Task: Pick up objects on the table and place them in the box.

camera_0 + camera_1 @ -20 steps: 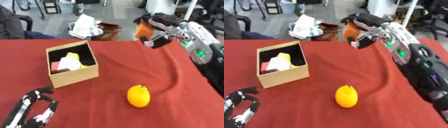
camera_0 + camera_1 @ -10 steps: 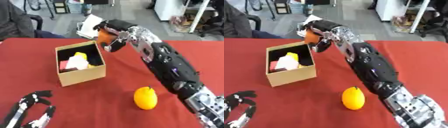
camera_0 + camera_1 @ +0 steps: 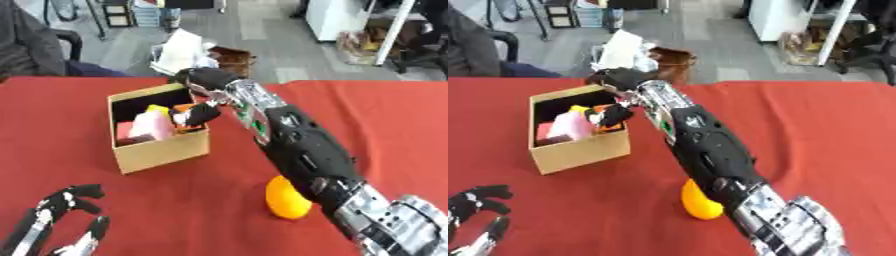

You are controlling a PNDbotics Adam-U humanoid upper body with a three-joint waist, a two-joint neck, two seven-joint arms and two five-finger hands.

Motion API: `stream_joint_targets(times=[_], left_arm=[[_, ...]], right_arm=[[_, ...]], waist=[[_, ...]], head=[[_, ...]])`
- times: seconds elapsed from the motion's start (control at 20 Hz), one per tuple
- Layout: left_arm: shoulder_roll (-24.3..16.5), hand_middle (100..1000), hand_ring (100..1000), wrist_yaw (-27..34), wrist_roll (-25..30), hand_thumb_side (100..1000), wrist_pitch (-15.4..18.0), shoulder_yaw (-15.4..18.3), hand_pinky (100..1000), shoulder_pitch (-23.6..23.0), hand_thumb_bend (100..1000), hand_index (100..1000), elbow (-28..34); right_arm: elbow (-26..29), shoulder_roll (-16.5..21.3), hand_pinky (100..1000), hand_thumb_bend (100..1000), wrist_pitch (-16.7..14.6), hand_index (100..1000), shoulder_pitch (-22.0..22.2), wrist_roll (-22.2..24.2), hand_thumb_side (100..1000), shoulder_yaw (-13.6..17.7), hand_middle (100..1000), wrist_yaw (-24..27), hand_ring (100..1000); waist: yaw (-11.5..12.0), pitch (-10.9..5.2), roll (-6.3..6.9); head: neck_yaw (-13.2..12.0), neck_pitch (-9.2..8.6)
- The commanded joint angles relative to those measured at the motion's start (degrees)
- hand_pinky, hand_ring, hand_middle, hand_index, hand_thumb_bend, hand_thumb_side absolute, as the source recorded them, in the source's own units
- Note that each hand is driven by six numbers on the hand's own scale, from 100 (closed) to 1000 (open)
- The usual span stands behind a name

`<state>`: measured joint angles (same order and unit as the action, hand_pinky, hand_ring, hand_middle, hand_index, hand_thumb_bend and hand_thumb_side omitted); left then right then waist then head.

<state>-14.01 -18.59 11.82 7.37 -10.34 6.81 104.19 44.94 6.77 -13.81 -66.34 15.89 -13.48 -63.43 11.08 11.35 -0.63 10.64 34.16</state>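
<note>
An open cardboard box [image 3: 163,150] stands left of centre on the red tablecloth [image 3: 385,115]. Inside it lie a pink item [image 3: 149,125] and a yellow item [image 3: 158,108]. My right arm stretches across the table to the box, and my right hand [image 3: 200,114] is inside its right side, fingers open beside a small orange object [image 3: 181,108]. An orange fruit [image 3: 285,200] lies on the cloth near the front, partly hidden behind my right forearm. My left hand [image 3: 54,224] hovers open at the lower left corner.
Beyond the table's far edge, on the floor, sit a white bag [image 3: 182,48] and a brown object [image 3: 231,58]. A person sits at the far left [image 3: 26,45]. Bare red cloth lies right of the arm and in front of the box.
My right hand has carried the small orange object from the far right leftward and lowered it into the box. The view has also shifted.
</note>
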Motion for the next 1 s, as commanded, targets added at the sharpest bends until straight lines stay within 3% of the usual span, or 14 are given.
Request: stream_joint_targets(times=[0.05, 0.25, 0.45, 0.5, 0.55, 0.6, 0.75, 1.0], left_arm=[[-0.24, 692, 632, 0.15, 0.09, 637, 0.17, 0.27, 782, 0.4, 328, 836, 0.88], [-0.44, 692, 632, -0.33, -0.64, 636, -0.01, 1.22, 782, -0.07, 329, 835, 0.78], [-0.68, 692, 633, -1.18, -1.97, 633, -0.29, 2.8, 782, -0.72, 332, 835, 0.85], [-0.7, 692, 633, -1.42, -2.32, 634, -0.4, 3.2, 782, -0.88, 333, 823, 0.85], [-0.69, 691, 633, -1.69, -2.6, 634, -0.49, 3.57, 781, -1.04, 332, 827, 0.84], [-0.66, 691, 632, -1.94, -2.93, 633, -0.58, 3.96, 781, -1.18, 332, 826, 0.84], [-0.65, 691, 633, -2.37, -3.99, 630, -0.92, 5.09, 781, -1.63, 333, 828, 0.88], [-0.48, 690, 632, -2.83, -5.41, 628, -1.47, 6.28, 780, -1.91, 336, 827, 0.89]], right_arm=[[2.5, 1.5, 857, 189, -0.87, 978, -1.21, -0.41, 663, -0.2, 949, 1.19, 824], [9.25, 6.39, 864, 211, -2.81, 982, -1.52, 1.64, 607, -3.12, 948, 7.5, 826], [20.42, 14.49, 869, 209, -3.67, 986, 1.5, 5.87, 600, -7.35, 937, 16.56, 829], [23.32, 16.5, 862, 190, -3.24, 985, 2.87, 7.02, 606, -8.01, 930, 18.85, 823], [26.1, 18.46, 840, 186, -2.53, 981, 4.53, 7.91, 551, -8.34, 915, 21.33, 802], [29.1, 20.6, 836, 150, -1.61, 981, 6.57, 8.51, 609, -8.43, 913, 24.09, 799], [37.82, 26.46, 820, 119, 1.75, 976, 13.89, 9.21, 625, -7.84, 901, 30.43, 785], [48.26, 30.96, 823, 107, 4.13, 976, 24.13, 11.52, 659, -8.71, 896, 33.66, 793]], waist=[[-0.46, -0.4, 0.28], [-2.44, -0.4, -0.06], [-4.91, -0.48, -0.51], [-5.37, -0.52, -0.59], [-5.73, -0.55, -0.67], [-5.99, -0.58, -0.74], [-6.65, -0.6, -0.82], [-7.63, -0.55, -0.88]], head=[[-0.42, -0.5], [-2.02, -0.58], [-3.88, -0.51], [-4.2, -0.47], [-4.48, -0.45], [-4.69, -0.46], [-5.41, -0.51], [-5.81, -0.53]])
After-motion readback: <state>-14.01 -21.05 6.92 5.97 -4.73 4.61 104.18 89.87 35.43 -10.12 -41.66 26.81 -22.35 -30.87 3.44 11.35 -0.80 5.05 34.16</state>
